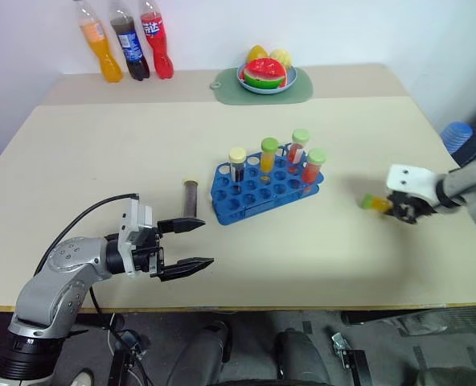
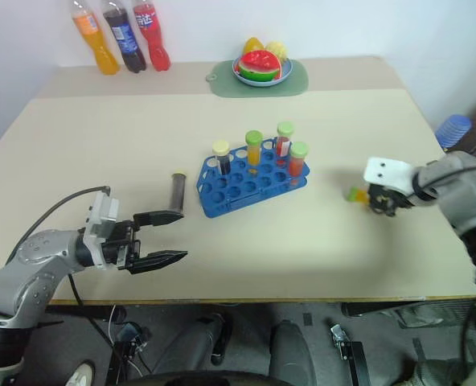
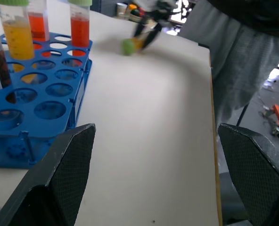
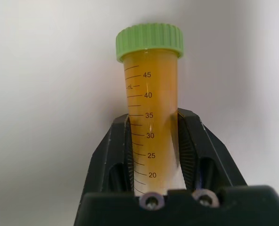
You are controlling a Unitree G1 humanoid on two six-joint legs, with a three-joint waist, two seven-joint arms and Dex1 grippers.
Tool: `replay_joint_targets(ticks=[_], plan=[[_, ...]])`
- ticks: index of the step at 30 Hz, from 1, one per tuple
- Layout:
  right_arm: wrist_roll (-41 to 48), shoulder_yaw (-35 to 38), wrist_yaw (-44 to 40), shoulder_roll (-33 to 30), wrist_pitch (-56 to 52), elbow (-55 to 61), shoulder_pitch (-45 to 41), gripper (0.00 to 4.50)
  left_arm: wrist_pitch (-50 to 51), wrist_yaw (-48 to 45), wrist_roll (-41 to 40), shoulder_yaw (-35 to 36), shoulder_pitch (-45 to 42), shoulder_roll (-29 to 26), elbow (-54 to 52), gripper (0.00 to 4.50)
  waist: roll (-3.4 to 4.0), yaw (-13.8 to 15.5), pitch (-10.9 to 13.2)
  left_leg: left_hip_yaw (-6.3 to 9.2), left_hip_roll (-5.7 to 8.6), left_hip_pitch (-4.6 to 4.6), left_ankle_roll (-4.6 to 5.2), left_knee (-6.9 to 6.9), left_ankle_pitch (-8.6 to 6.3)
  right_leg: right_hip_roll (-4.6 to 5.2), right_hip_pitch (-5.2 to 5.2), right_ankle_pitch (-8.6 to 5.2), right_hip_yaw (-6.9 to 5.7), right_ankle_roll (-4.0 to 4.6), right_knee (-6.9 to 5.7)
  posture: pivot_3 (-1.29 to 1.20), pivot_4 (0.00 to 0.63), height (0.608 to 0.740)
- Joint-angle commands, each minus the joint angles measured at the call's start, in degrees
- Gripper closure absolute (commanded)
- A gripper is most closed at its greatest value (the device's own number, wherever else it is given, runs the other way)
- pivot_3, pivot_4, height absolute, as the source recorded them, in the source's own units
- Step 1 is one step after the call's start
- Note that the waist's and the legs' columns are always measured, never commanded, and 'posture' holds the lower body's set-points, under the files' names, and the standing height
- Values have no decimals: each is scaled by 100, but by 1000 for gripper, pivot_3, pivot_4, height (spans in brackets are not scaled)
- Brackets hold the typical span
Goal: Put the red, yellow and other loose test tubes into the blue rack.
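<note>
1. The table is a broad, pale beige top that takes up most of the head view, and everything else sits on it
2. The blue rack stands near the middle of the frame, a perforated tray with many round holes; four capped tubes stand upright along its far side, one dark with a cream cap, one orange-yellow and two red, the last three with green caps
3. The left gripper, at lower left of the frame, has its two black fingers spread well apart with nothing between them, pointing across towards the rack
4. The right gripper, at the right edge about mid-height, is clenched round the yellow tube; the wrist view shows the two black fingers pressing on either side of its barrel
5. That yellow tube is clear plastic with printed volume marks, filled with cloudy orange-yellow liquid and topped by a ribbed green screw cap; it sits well right of the rack, cap towards the rack
6. A dark tube lies flat on the table just left of the rack, lengthwise towards the far edge, brownish and apart from both grippers
</note>
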State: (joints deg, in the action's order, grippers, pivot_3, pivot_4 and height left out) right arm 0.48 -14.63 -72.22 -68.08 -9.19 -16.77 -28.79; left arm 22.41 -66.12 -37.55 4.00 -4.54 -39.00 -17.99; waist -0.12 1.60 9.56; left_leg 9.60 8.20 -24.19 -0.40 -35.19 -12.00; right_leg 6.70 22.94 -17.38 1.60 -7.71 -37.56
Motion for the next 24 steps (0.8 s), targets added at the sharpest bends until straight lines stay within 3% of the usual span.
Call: replay_joint_targets(ticks=[1, 3, 7, 12, 17, 24], plan=[[1992, 1216, -74, 833, -210, 1678, 657, 3699, -180, -99, 21, 60, -157, 18, 135, 215, -1, -153, 1, 1, -6, 1, -2, 5, 1, -3, -1, 0, -1, 1, 0, 0, 150, 740], [2393, 1517, 358, 1382, -579, 2159, 769, 3699, -199, -107, 20, 59, -212, 35, 219, 215, 6, -284, 3, -3, -21, 10, -3, 4, 2, -17, -3, 6, 4, 11, -2, 0, 150, 740], [2587, 1571, 2330, 3785, -376, 2250, 231, 3699, -328, -68, 85, 82, -119, 197, 491, 215, 3, -351, 1, -2, -22, 21, -9, 9, 5, -22, -6, 8, 8, 14, -6, 0, 150, 740], [2110, 1562, 3427, 5359, 481, 1554, -169, 3699, -392, -6, 96, 126, 17, 263, 488, 215, 1, -204, 0, 5, -12, 18, -42, 11, 25, -20, 6, 9, 4, 15, -6, 0, 150, 740], [1703, 1416, 3709, 5925, 1244, 859, -183, 3699, -433, 96, 90, 157, 34, 275, 458, 215, 0, -183, 0, 4, 0, 19, -42, 5, 26, -21, 16, 12, 4, 13, -8, 0, 150, 740], [1308, 1260, 3600, 6065, 2037, -204, 51, 3699, -479, 170, 80, 234, 100, 263, 396, 215, 1, -278, 0, 3, -2, 21, -46, 16, 28, -24, 25, 11, 7, 15, -36, 0, 150, 740]])
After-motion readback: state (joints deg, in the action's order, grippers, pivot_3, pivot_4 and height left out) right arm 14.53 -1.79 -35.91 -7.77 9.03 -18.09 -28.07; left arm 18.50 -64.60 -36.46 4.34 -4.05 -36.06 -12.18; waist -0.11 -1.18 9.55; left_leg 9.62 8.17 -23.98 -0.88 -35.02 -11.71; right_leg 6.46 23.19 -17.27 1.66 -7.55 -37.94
